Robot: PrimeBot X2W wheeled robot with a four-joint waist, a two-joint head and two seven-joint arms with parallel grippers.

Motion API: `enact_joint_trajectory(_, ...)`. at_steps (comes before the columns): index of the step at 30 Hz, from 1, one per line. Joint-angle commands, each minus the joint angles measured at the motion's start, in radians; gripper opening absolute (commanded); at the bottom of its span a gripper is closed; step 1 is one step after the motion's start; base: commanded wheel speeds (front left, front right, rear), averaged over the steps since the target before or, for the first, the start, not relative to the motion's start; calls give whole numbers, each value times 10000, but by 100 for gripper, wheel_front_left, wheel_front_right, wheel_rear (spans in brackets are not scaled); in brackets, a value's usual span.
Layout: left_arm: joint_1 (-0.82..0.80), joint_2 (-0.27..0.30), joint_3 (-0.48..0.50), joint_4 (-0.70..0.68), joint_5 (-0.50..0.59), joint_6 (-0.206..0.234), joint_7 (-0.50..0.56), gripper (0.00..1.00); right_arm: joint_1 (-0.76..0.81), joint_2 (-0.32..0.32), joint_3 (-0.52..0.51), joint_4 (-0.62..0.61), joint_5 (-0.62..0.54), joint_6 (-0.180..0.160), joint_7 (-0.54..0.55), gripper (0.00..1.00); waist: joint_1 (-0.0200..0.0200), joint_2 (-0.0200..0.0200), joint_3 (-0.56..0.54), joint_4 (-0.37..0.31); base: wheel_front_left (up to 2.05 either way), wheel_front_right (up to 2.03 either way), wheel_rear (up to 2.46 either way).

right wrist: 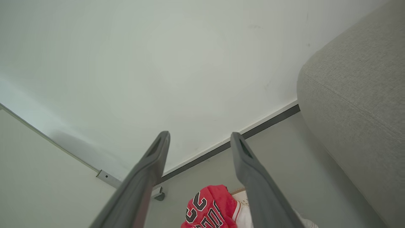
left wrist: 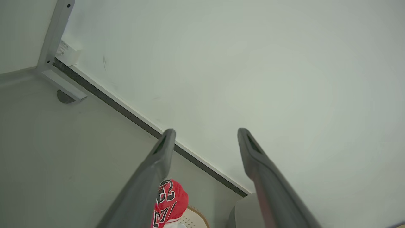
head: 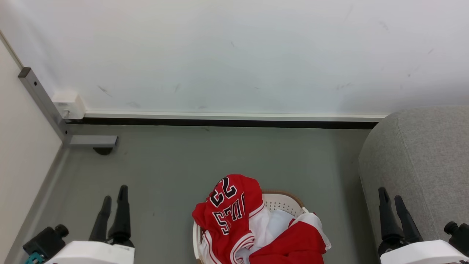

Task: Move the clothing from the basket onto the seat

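Red-and-white clothing (head: 234, 216) lies heaped in a cream basket (head: 282, 200) on the floor (head: 176, 165), with a grey seat (head: 421, 165) nearby. The left gripper (head: 114, 193) and right gripper (head: 390, 194) hover on either side, released and empty.

Beyond the left fingers (head: 122, 212), a grey metal post (head: 44, 99) and a white box (head: 69, 104) stand by a cream side panel (head: 22, 165). Ahead rises a scuffed white wall (head: 234, 55), with a black-and-white baseboard (head: 227, 121) above the grey floor (head: 183, 157).
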Motion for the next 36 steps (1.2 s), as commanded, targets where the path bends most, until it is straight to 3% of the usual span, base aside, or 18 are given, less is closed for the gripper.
enact_joint_trajectory(1,-68,136,-20,-127,390,38,-120,100,-282,-117,-7,-36,-383,-8,-107,100,0,0,-6,5,0,0,0)
enact_joint_trajectory(19,-30,149,-65,2,2487,189,-631,100,-412,-130,225,289,-2405,-11,-629,100,0,0,-1,-12,0,0,0)
enact_joint_trajectory(36,39,93,72,-56,3907,47,-1039,100,-438,-141,430,290,-3707,-14,-1036,100,0,0,16,-63,0,0,0)
